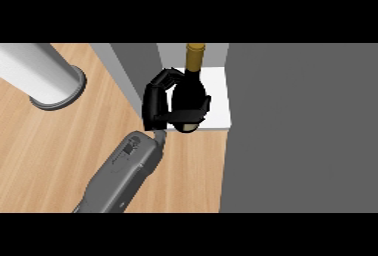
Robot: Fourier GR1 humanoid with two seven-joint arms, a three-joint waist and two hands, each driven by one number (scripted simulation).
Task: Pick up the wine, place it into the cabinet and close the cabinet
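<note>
Fingers: black fingers (pixel 164 79) curl round the left side of the wine bottle's dark body, just above the middle of the frame; the thumb lies across the near side of the glass.
Hand: only one hand (pixel 156 102) shows, and its forearm comes up from the lower left. I judge it the left hand, though the frame does not settle that. No other hand is in view.
Wine: the wine bottle (pixel 189 97) is held in the hand, its gold-capped neck pointing to the top of the frame, its body over the white cabinet shelf.
Step in hand: placing, by my reading. The bottle is at the cabinet opening; whether its base touches the shelf I cannot tell.
Next move: it calls for setting the bottle down on the shelf, letting go, drawing the arm clear of the opening, then swinging the door shut.
Materials and shapes: glossy near-black bottle with rounded shoulders; matte gold capsule; flat white shelf (pixel 218 100); grey forearm (pixel 122 175) of smooth moulded panels.
Surroundings: pale wood-grain counter (pixel 52 155); a broad flat grey panel (pixel 303 130) fills the right, likely the cabinet door; a grey cylinder (pixel 44 75) with a flared base stands at upper left.
</note>
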